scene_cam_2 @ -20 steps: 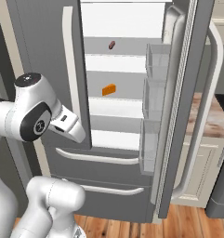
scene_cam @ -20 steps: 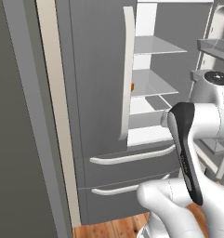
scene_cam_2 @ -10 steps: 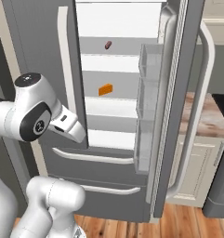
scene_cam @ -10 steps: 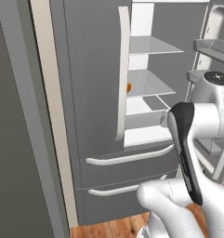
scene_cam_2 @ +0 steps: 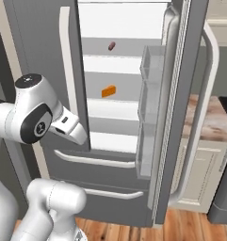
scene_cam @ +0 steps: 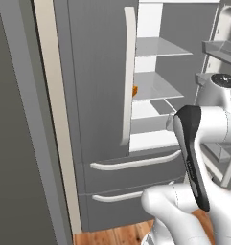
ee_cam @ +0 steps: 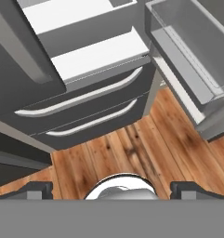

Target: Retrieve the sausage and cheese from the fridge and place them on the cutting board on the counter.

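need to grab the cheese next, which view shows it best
The right base view: the whole orange cheese sits in plain sight on a fridge shelf. The left base view shows an orange sliver beside the closed door.

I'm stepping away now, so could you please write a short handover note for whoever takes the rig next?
Gripper: open, empty, pointing down at the wood floor in front of the fridge drawers.
Fridge: right door open, left door shut.
Sausage: on an upper shelf.
Cheese: on the shelf below; its orange edge peeks past the left door in the left base view.
Done: fridge opened.
Left: pick up both items and carry them to the cutting board; counter is to the right, board not in sight.
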{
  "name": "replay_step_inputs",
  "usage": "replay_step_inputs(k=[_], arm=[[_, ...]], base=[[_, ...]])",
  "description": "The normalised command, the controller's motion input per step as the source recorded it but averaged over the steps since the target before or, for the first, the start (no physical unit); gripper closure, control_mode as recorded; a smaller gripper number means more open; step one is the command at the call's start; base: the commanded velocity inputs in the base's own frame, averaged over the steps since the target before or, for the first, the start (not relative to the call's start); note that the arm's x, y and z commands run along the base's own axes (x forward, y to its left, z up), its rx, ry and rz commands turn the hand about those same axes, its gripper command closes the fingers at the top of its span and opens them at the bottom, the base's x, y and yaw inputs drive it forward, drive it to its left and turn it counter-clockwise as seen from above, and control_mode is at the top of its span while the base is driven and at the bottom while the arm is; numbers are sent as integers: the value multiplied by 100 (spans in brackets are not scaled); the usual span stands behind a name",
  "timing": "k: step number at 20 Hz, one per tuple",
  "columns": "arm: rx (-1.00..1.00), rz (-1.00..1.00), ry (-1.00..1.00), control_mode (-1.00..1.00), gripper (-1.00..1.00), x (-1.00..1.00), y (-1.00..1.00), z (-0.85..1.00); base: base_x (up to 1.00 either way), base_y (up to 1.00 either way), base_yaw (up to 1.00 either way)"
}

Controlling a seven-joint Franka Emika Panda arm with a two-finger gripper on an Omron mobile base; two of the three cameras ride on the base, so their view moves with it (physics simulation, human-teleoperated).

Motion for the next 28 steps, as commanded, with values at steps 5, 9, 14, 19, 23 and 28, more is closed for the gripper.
replay_step_inputs(k=[5,9,14,19,23,28], arm=[[0,0,0,100,-100,0,0,0],[0,0,0,100,-100,0,0,0],[0,0,0,100,-100,0,0,0],[0,0,0,100,-100,0,0,0],[0,0,0,100,-100,0,0,0],[0,0,0,100,-100,0,0,0]], base=[[46,-22,6],[54,-7,0],[53,-24,0],[37,-30,0],[10,-22,1],[0,-3,0]])
